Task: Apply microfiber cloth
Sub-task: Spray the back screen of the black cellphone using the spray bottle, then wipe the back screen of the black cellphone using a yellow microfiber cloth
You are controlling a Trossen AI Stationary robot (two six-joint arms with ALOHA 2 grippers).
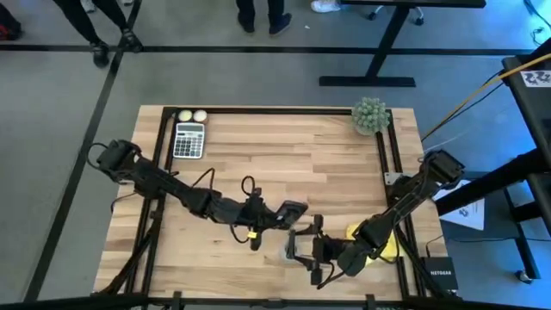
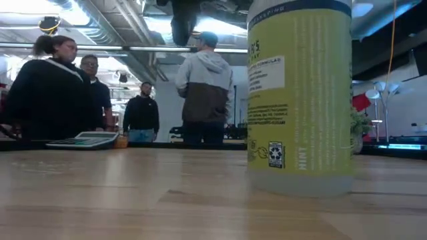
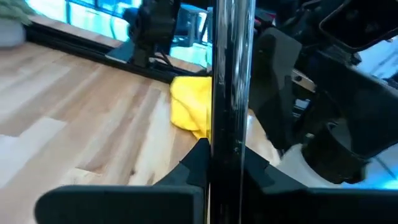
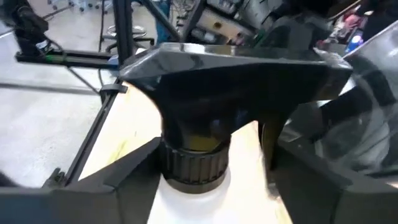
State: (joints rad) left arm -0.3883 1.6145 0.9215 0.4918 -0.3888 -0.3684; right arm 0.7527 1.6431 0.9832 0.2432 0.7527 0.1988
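The cloth [image 1: 372,244] lies bunched on the table by the front right corner, partly under the right arm, just behind the right gripper [image 1: 303,251] toward its own wrist, with no clear long axis. That gripper is clamped around the neck of a spray bottle [image 4: 194,162], the right arm reaching low and inward from its corner base, so the nearer hand looks busy. The left gripper [image 1: 299,209], stretched out from the far left, is closed on a phone [image 3: 229,87] held upright, and from it the cloth [image 3: 191,111] lies ahead, just past the phone.
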